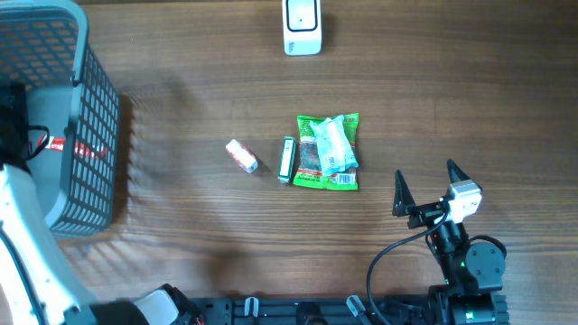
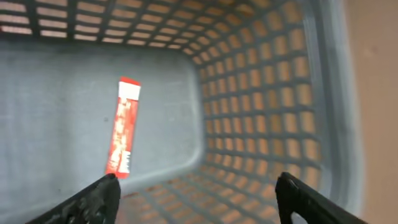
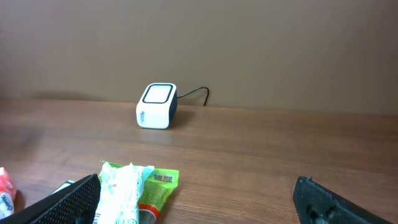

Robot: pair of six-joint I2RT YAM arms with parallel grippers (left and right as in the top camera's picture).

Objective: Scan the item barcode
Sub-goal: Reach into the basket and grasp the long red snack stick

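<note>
The white barcode scanner (image 1: pixel 302 23) stands at the table's far edge, also seen in the right wrist view (image 3: pixel 157 106). A red stick packet (image 2: pixel 123 127) lies flat on the floor of the grey basket (image 2: pixel 267 93). My left gripper (image 2: pixel 198 186) hangs open above it inside the basket, with nothing between its fingers. A green snack bag (image 1: pixel 312 170) with a pale packet (image 1: pixel 332 144) on top lies mid-table. My right gripper (image 1: pixel 424 176) stands open to their lower right, empty; from its wrist the bag (image 3: pixel 158 186) lies ahead to the left.
The basket (image 1: pixel 90 90) fills the left edge of the table. A slim green-and-black tube (image 1: pixel 287 159) and a small white-and-red packet (image 1: pixel 241 155) lie left of the snack bag. The scanner's cable runs off behind it.
</note>
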